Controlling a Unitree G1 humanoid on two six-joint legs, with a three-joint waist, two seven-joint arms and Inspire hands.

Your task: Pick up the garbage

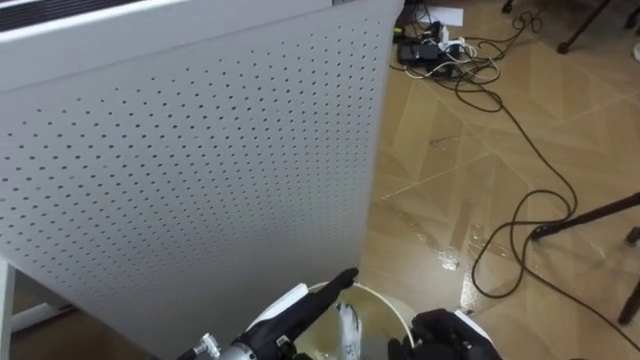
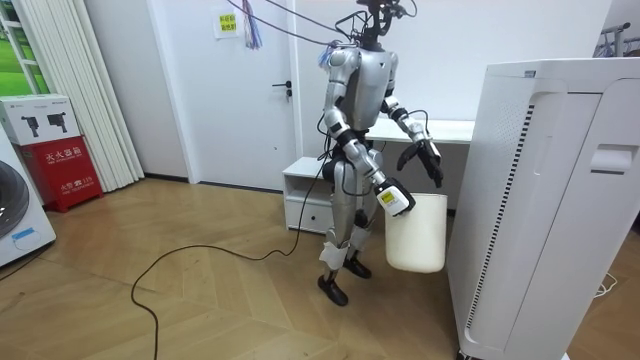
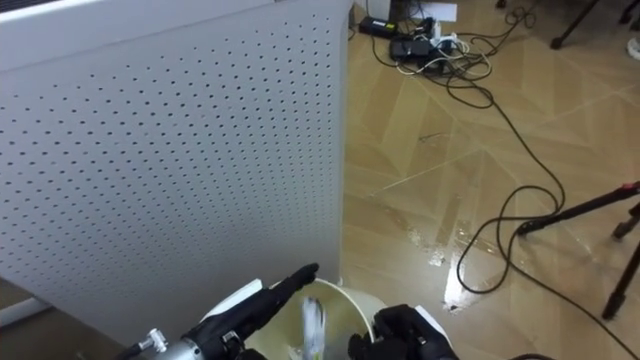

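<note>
Tall white metal cabinet (image 1: 200, 170), perforated side panel with rows of small holes, stands on glossy herringbone wood floor (image 1: 480, 200). Smooth white plastic bin (image 2: 415, 235), round rim, hangs from right hand (image 1: 445, 335), fingers curled on rim. Left hand (image 1: 300, 315) flat, fingers straight over the opening. Garbage (image 1: 346, 325): pale, crinkled, translucent scrap inside bin, just under those fingers.

The white bin (image 1: 390, 303) is cut off by the eye view's lower edge, with just part of its rim showing. A pale thing (image 1: 347, 325) inside the bin is too blurred to name. The right hand (image 1: 445, 335) at the bin's rim is cut off by the same edge.
</note>
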